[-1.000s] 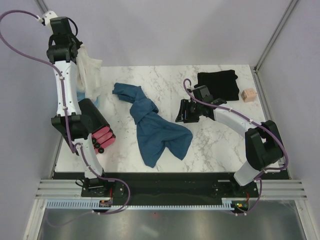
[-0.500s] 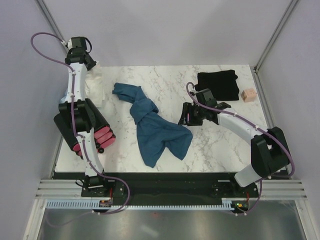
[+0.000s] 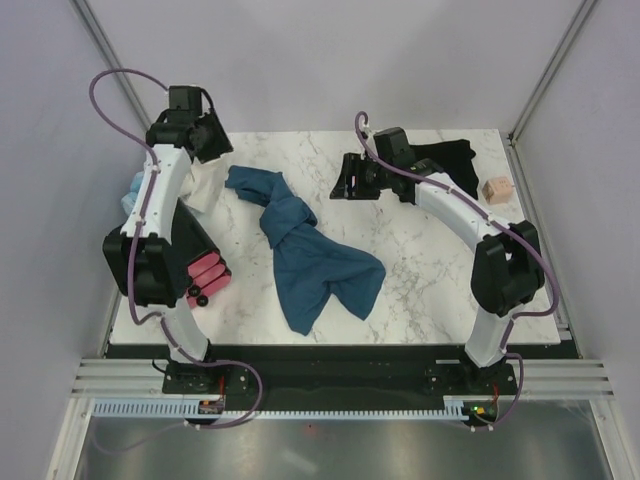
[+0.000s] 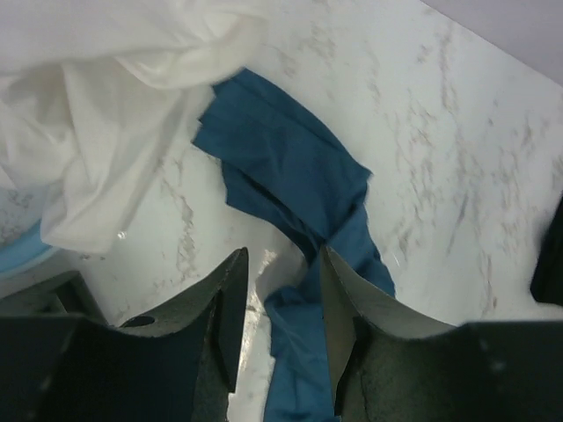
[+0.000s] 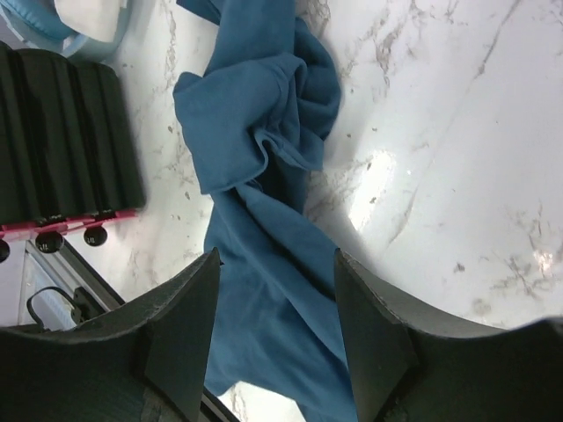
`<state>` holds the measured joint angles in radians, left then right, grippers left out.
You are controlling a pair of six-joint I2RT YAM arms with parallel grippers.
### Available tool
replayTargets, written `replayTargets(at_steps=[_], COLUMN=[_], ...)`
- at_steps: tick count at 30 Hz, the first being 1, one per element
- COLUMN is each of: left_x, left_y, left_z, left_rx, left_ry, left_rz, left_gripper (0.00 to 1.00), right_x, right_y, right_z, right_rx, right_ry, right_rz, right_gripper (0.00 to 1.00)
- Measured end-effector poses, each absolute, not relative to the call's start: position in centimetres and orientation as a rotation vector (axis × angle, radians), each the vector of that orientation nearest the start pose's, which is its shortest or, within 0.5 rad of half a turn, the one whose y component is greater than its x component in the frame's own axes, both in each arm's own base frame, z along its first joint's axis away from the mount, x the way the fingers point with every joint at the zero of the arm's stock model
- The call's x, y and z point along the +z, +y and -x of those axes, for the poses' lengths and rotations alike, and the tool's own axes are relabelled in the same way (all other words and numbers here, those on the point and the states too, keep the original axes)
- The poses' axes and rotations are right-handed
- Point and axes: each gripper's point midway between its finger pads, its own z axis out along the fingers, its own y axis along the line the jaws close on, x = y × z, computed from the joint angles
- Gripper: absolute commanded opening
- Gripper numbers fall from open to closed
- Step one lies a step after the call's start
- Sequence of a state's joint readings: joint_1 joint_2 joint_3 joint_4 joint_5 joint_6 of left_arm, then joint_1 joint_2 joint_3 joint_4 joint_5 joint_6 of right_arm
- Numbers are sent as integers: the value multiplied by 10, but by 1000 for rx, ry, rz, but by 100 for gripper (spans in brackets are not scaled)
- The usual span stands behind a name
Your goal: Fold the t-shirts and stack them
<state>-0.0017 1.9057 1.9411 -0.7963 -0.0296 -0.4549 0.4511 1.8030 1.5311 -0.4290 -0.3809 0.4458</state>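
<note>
The teal-blue t-shirt [image 3: 315, 262] lies crumpled in a long twisted heap across the table's middle. It also shows in the left wrist view [image 4: 290, 167] and the right wrist view [image 5: 264, 132]. The black t-shirt [image 3: 452, 160] lies flat at the back right, partly hidden by the right arm. My left gripper [image 3: 208, 142] is open and empty above the back left, near the teal shirt's far end [image 4: 281, 255]. My right gripper [image 3: 346, 186] is open and empty above the table's back middle, looking down on the teal shirt [image 5: 277, 259].
A white cloth [image 3: 205, 185] lies at the back left beside the teal shirt [image 4: 97, 132]. A pale blue item [image 3: 132, 190] sits at the left edge. A black ribbed case with pink parts [image 3: 203, 272] stands at the left. A small wooden block [image 3: 495, 190] sits at the right.
My left arm swung from the left wall in over the back left corner, and the white cloth now lies on the table. My right arm moved from the middle toward the back.
</note>
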Motion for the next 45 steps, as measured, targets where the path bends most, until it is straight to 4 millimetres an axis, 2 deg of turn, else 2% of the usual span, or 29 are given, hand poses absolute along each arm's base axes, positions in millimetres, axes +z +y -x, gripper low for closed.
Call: replayTargets(at_steps=[4,7,9,12,14,18,21,27,32,35,38,41,43,45], left_x=[267,261,242,210,197,191,188,170,159,166,193,231,246,249], left_y=[-80,-118,-129,-129,-131,-145,-146,-144,-147,-141,-141,-138,-136,-132], left_z=[-462,-432,-413,-388,-371,-345,-330,-324,-302,-286,-272,-249,-236,-223], left_rx=[-275,-317,-345,-319,-277,-200,-82,248,340,299,132,-88,-193,-252], left_ry=[2276,2330,2406,2538,2609,2685,2745,2757,2764,2771,2709,2584,2519,2492], left_rz=[283,159,123,118,100,34,30,70,75,92,126,174,195,208], left_gripper=[47,47,47,47,47,46,46,46,45,45,45,45,45,45], right_x=[183,184,180,167,163,162,156,153,149,145,146,155,159,156], right_y=[292,295,296,295,297,311,320,327,337,350,368,400,418,430], right_z=[-407,-408,-407,-400,-398,-402,-408,-411,-415,-421,-427,-439,-440,-436], right_rx=[921,944,962,977,998,1101,1148,1210,1274,1311,1348,1364,1354,1329], right_ry=[2363,2351,2354,2396,2415,2418,2425,2433,2436,2446,2446,2420,2399,2399], right_rz=[199,186,167,131,108,84,62,-18,-51,-35,11,121,191,240], right_gripper=[62,62,61,61,61,61,61,59,61,57,59,59,60,60])
